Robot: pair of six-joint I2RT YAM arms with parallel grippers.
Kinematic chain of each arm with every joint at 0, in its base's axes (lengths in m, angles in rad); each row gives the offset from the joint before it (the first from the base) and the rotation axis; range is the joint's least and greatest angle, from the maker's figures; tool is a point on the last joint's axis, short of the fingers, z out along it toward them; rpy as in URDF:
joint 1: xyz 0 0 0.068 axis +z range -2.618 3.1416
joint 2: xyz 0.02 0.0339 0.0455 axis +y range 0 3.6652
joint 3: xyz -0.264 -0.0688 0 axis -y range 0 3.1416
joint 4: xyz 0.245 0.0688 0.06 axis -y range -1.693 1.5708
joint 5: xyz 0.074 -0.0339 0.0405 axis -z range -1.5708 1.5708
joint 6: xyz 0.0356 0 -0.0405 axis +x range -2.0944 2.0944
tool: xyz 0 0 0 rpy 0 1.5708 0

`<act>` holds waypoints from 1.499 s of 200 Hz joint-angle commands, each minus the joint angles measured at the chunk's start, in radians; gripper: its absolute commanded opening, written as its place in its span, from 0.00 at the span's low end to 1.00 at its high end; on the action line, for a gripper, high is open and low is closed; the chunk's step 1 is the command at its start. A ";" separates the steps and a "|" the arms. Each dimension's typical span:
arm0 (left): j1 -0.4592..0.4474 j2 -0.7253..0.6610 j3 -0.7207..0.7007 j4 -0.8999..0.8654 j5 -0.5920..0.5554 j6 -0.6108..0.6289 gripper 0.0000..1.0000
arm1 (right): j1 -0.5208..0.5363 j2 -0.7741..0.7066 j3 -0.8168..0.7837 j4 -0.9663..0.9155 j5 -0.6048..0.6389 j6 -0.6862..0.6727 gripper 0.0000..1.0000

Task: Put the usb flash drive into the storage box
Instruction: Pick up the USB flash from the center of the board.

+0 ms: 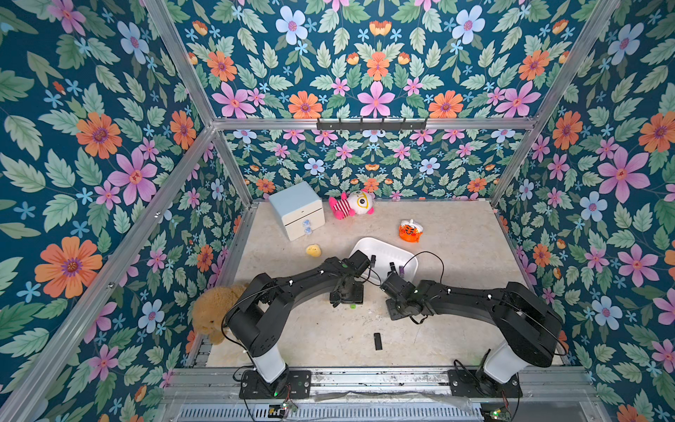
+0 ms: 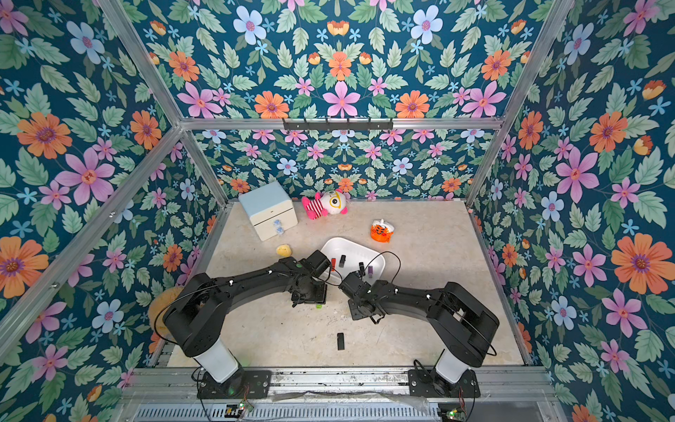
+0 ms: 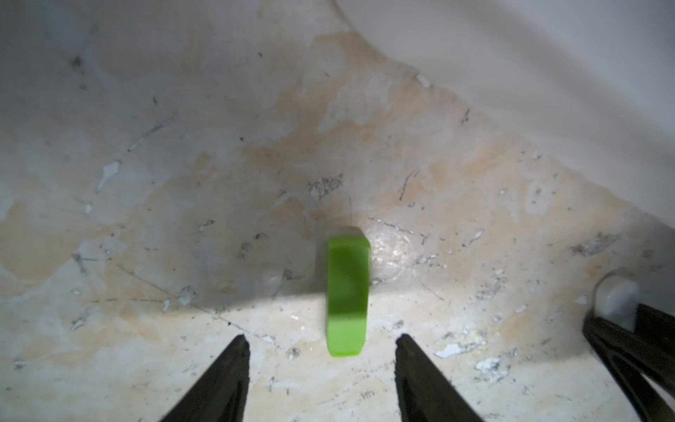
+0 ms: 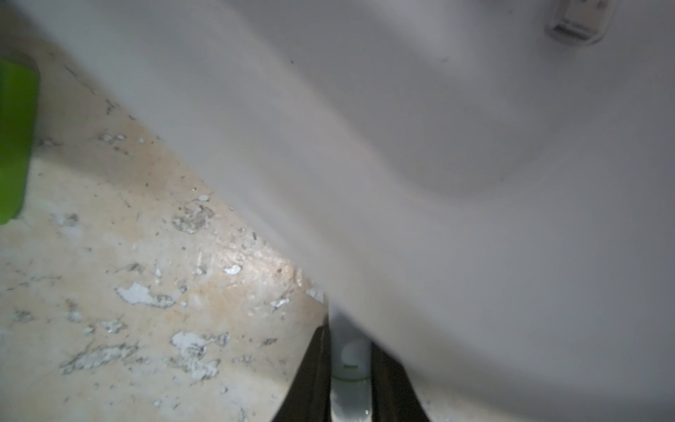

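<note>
The white storage box [image 1: 380, 245] sits mid-table, and several usb flash drives [image 2: 342, 260] lie in it. My right gripper [image 4: 350, 329] stands low against the box's outer wall [image 4: 438, 146]. It is shut on a white flash drive with a green band [image 4: 351, 360]. A green flash drive [image 3: 347, 292] lies flat on the table just ahead of my left gripper [image 3: 323, 341]. That gripper is open, with nothing between its fingers. In both top views the wrists hide the fingertips. A black flash drive [image 1: 378, 341] lies alone near the table's front.
A cream mini drawer cabinet [image 1: 297, 210] and a pink-and-white plush [image 1: 352, 204] stand at the back. An orange tiger toy [image 1: 411, 231] is behind the box, and a yellow toy [image 1: 313, 250] is to its left. A brown plush [image 1: 212, 314] lies at the left edge.
</note>
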 commanded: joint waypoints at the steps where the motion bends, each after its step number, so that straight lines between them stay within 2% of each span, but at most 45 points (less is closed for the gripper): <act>1: -0.005 0.014 0.009 0.014 -0.023 -0.011 0.66 | 0.004 0.031 -0.013 -0.132 -0.077 0.011 0.10; 31: -0.012 0.038 0.012 0.023 -0.025 -0.010 0.66 | 0.007 0.027 -0.014 -0.135 -0.076 0.011 0.00; 90: -0.016 0.058 -0.001 0.025 -0.041 -0.014 0.61 | 0.007 0.027 -0.028 -0.131 -0.077 0.019 0.00; 119: -0.016 0.067 -0.019 0.039 -0.040 -0.018 0.56 | 0.006 0.024 -0.032 -0.129 -0.079 0.020 0.00; 177: -0.016 0.090 -0.018 0.046 -0.033 -0.017 0.36 | 0.007 0.017 -0.037 -0.140 -0.074 0.023 0.00; 228: -0.016 0.090 -0.024 0.042 -0.032 -0.019 0.23 | 0.009 0.010 -0.039 -0.152 -0.067 0.028 0.00; 289: -0.017 0.068 -0.030 0.033 -0.038 -0.015 0.00 | 0.032 -0.053 -0.024 -0.160 -0.028 0.047 0.00; 300: -0.018 0.062 -0.030 0.029 -0.041 -0.016 0.00 | 0.035 -0.065 -0.015 -0.173 -0.021 0.051 0.00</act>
